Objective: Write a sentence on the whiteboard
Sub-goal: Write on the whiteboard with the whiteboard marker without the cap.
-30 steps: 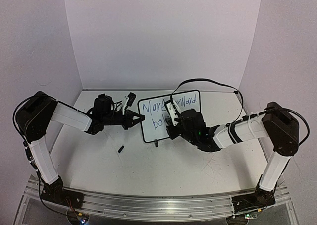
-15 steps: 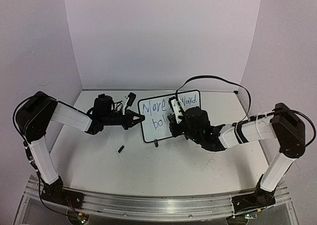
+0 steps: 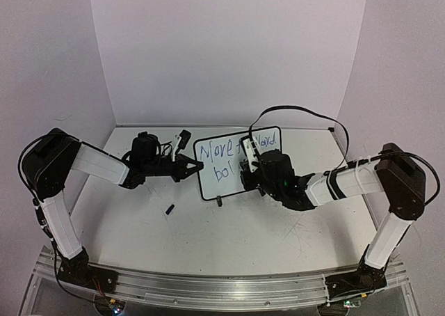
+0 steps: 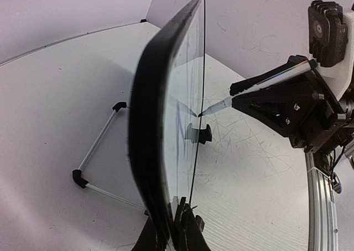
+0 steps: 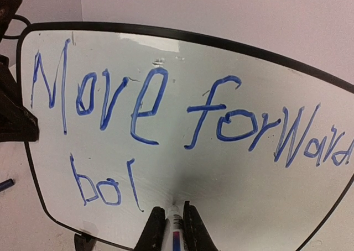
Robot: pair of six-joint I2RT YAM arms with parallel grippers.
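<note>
The whiteboard [image 3: 229, 188] stands upright mid-table, black-framed. Blue writing on it reads "Move forward" [image 5: 149, 104], with "bol" [image 5: 102, 184] below. My left gripper [image 3: 197, 166] is shut on the board's left edge; in its wrist view the fingers [image 4: 191, 231] clamp the edge-on frame [image 4: 149, 124]. My right gripper [image 3: 247, 171] is shut on a marker [image 5: 175, 229]. The marker tip [image 5: 176, 204] touches the board just right of "bol". The left wrist view shows the marker [image 4: 221, 103] meeting the board face.
A small dark marker cap [image 3: 169, 209] lies on the table left of the board. The board's wire stand [image 4: 97, 146] sits behind it, and a black foot [image 4: 202, 134] in front. An aluminium rail [image 3: 222, 285] runs along the near edge. White walls close the back and sides.
</note>
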